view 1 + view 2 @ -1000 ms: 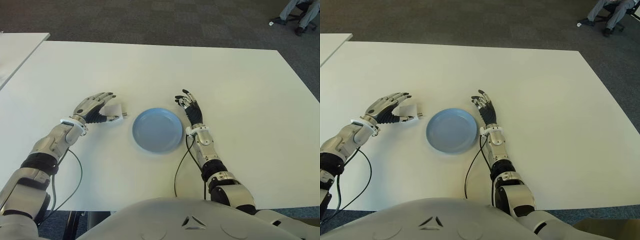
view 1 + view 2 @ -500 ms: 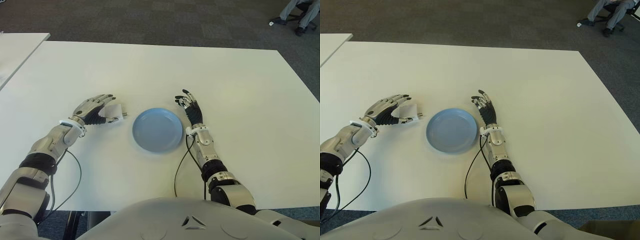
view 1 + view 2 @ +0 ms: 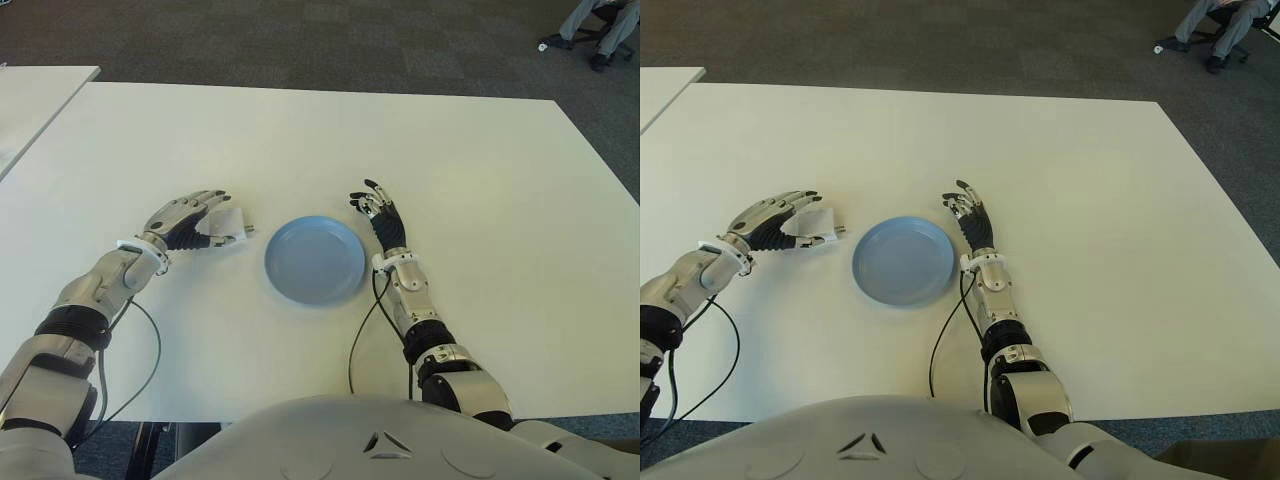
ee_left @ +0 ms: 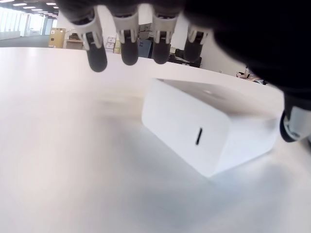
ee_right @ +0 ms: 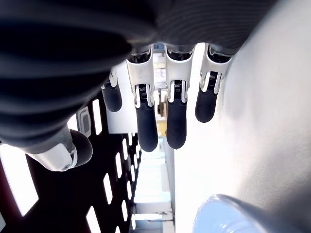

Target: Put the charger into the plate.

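Left robot hand [image 3: 185, 218] cups the small white block charger [image 4: 206, 131].
Its fingers arch over the charger, not clamped; the round blue plate [image 3: 315, 260] lies between it and the open right robot hand [image 3: 381, 215] on the white desk [image 3: 400, 140].

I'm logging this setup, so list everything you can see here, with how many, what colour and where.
charger: one, white, on the table under the left hand's fingers, left of the plate
plate: one, light blue, table centre, nothing in it
table: one, white
second table: one, white, far left
person: one, seated, far right corner
left hand: fingers spread over the charger, not closed
right hand: open, right of the plate
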Robot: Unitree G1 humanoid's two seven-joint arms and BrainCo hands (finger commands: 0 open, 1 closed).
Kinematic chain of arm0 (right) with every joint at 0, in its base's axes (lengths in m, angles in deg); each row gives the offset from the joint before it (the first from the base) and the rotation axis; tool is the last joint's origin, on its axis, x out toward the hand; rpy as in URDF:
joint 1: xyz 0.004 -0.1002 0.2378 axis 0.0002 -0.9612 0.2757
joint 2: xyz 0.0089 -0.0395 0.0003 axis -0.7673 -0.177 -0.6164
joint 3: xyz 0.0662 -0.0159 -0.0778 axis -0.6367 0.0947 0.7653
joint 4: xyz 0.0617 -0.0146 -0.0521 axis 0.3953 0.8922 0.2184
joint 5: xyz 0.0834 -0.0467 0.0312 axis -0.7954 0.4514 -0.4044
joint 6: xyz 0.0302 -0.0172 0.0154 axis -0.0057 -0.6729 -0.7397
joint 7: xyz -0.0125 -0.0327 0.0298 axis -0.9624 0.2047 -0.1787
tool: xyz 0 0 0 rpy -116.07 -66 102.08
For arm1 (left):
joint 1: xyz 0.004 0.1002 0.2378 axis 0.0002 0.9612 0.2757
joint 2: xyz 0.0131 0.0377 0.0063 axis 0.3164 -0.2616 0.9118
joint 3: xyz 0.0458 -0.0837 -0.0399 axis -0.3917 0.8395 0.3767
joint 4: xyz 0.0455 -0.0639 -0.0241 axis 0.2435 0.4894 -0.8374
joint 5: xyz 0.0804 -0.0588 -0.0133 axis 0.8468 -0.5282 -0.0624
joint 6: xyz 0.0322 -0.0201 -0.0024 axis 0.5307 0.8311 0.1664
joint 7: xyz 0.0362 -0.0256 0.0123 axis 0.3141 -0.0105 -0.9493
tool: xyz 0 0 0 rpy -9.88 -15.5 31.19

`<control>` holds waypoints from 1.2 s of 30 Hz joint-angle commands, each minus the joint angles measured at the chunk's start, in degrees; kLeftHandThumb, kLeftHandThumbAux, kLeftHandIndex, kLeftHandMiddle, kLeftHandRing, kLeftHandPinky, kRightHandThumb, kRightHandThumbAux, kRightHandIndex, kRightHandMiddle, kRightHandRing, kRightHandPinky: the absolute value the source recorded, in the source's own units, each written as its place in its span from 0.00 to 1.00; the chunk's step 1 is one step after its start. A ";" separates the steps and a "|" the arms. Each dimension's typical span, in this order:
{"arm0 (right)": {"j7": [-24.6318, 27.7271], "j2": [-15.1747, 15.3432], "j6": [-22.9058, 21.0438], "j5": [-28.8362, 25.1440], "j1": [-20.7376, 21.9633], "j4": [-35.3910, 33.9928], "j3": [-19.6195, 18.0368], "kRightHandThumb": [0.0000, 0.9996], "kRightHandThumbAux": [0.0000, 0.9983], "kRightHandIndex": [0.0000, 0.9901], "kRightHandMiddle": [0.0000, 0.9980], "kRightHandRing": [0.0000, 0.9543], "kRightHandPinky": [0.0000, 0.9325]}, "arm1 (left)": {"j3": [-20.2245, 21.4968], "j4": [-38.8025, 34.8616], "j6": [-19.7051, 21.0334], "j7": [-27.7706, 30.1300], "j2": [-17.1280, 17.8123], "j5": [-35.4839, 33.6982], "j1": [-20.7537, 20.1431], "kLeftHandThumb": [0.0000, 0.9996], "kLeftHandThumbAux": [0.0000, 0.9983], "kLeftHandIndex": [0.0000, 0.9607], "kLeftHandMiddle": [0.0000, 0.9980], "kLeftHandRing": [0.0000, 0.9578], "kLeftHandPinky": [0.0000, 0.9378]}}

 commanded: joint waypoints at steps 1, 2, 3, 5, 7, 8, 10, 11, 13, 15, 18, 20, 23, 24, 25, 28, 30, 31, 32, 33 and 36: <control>0.07 -0.78 -2.32 -0.58 -2.06 0.83 0.00 0.00 0.50 0.13 0.34 0.32 0.25 | -0.48 -0.08 -0.47 1.80 0.76 -0.43 0.64 0.20 0.36 0.00 0.01 0.06 0.14; 0.07 -0.78 -2.31 -0.57 -2.07 0.80 0.00 0.00 0.50 0.13 0.34 0.32 0.25 | -0.50 -0.03 -0.50 1.91 0.73 -0.48 0.66 0.20 0.36 0.00 0.01 0.05 0.14; 0.05 -0.81 -2.34 -0.54 -2.15 0.64 0.04 0.00 0.50 0.13 0.34 0.32 0.25 | -0.46 -0.11 -0.54 2.03 0.77 -0.56 0.74 0.20 0.37 0.00 0.01 0.05 0.14; 0.02 -0.83 -2.29 -0.50 -2.26 0.44 0.08 0.00 0.50 0.13 0.34 0.32 0.25 | -0.37 -0.20 -0.58 2.37 0.77 -0.76 0.87 0.20 0.37 0.00 0.01 0.05 0.14; 0.03 -0.84 -2.33 -0.49 -2.39 0.19 0.12 0.00 0.50 0.13 0.34 0.32 0.25 | -0.26 -0.34 -0.55 2.68 0.78 -0.94 0.99 0.20 0.37 0.00 0.02 0.05 0.14; 0.06 -0.84 -2.39 -0.51 -2.46 0.03 0.14 0.00 0.50 0.13 0.34 0.32 0.25 | -0.23 -0.41 -0.53 2.84 0.79 -1.02 1.08 0.21 0.37 0.00 0.02 0.05 0.14; 0.15 -0.84 -2.50 -0.58 -2.57 -0.18 0.15 0.00 0.50 0.12 0.34 0.32 0.26 | -0.22 -0.48 -0.45 3.14 0.79 -1.11 1.19 0.21 0.38 0.00 0.02 0.05 0.14; 0.20 -0.85 -2.58 -0.61 -2.70 -0.43 0.18 0.00 0.51 0.13 0.34 0.32 0.26 | -0.19 -0.65 -0.41 3.32 0.85 -1.19 1.32 0.21 0.38 0.00 0.02 0.06 0.14; 0.28 -0.85 -2.72 -0.65 -2.90 -0.78 0.20 0.00 0.51 0.13 0.34 0.32 0.26 | -0.16 -0.86 -0.27 3.77 0.90 -1.34 1.50 0.21 0.38 0.00 0.02 0.06 0.14; 0.32 -0.86 -2.84 -0.62 -3.11 -1.14 0.26 0.00 0.51 0.13 0.34 0.32 0.26 | -0.17 -0.80 -0.19 4.02 0.88 -1.39 1.64 0.21 0.38 0.00 0.03 0.06 0.13; 0.31 -0.88 -2.97 -0.55 -3.47 -1.73 0.38 0.00 0.51 0.13 0.34 0.33 0.27 | -0.13 -0.76 -0.17 4.27 0.91 -1.53 1.82 0.20 0.37 0.00 0.04 0.07 0.13; 0.26 -0.89 -3.01 -0.48 -3.75 -2.18 0.48 0.00 0.51 0.13 0.34 0.33 0.27 | -0.12 -0.82 -0.16 4.44 0.96 -1.61 1.98 0.20 0.37 0.00 0.04 0.07 0.13; 0.25 -0.91 -3.06 -0.43 -4.19 -2.91 0.61 0.00 0.51 0.13 0.34 0.33 0.26 | -0.16 -1.02 -0.18 4.72 1.09 -1.58 2.22 0.20 0.37 0.00 0.05 0.08 0.13; 0.24 -0.91 -3.05 -0.43 -4.27 -3.05 0.64 0.00 0.51 0.13 0.34 0.33 0.26 | -0.26 -0.94 -0.18 4.79 1.09 -1.46 2.21 0.20 0.37 0.00 0.06 0.09 0.13; 0.24 -0.93 -3.07 -0.43 -4.45 -3.32 0.70 0.00 0.51 0.13 0.34 0.33 0.26 | -0.30 -1.01 -0.19 4.84 1.13 -1.42 2.31 0.20 0.37 0.00 0.06 0.09 0.13; 0.23 -0.94 -3.29 -0.45 -4.99 -4.23 0.88 0.00 0.51 0.13 0.35 0.33 0.26 | -0.51 -1.00 -0.22 5.03 1.15 -1.25 2.50 0.20 0.37 0.00 0.06 0.09 0.14; 0.20 -0.94 -3.50 -0.46 -5.37 -4.91 1.01 0.00 0.51 0.13 0.35 0.33 0.27 | -0.60 -1.02 -0.28 5.14 1.17 -1.21 2.61 0.20 0.37 0.00 0.06 0.09 0.14; 0.19 -0.95 -3.59 -0.46 -5.64 -5.33 1.10 0.00 0.51 0.13 0.35 0.33 0.27 | -0.60 -1.15 -0.32 5.18 1.23 -1.22 2.76 0.20 0.37 0.00 0.06 0.09 0.14; 0.16 -0.95 -3.66 -0.44 -5.89 -5.74 1.18 0.00 0.51 0.13 0.35 0.33 0.27 | -0.80 -0.73 -0.46 4.98 1.05 -1.06 2.69 0.20 0.37 0.00 0.06 0.09 0.14; 0.15 -0.95 -3.78 -0.44 -6.21 -6.29 1.28 0.00 0.51 0.13 0.35 0.33 0.27 | -0.90 -0.62 -0.56 4.89 0.99 -0.99 2.76 0.20 0.37 0.00 0.06 0.09 0.14; 0.03 -0.90 -4.17 -0.38 -6.99 -7.63 1.55 0.00 0.51 0.14 0.35 0.33 0.27 | -1.83 1.22 -0.93 3.77 0.22 -0.08 2.25 0.20 0.37 0.00 0.07 0.10 0.15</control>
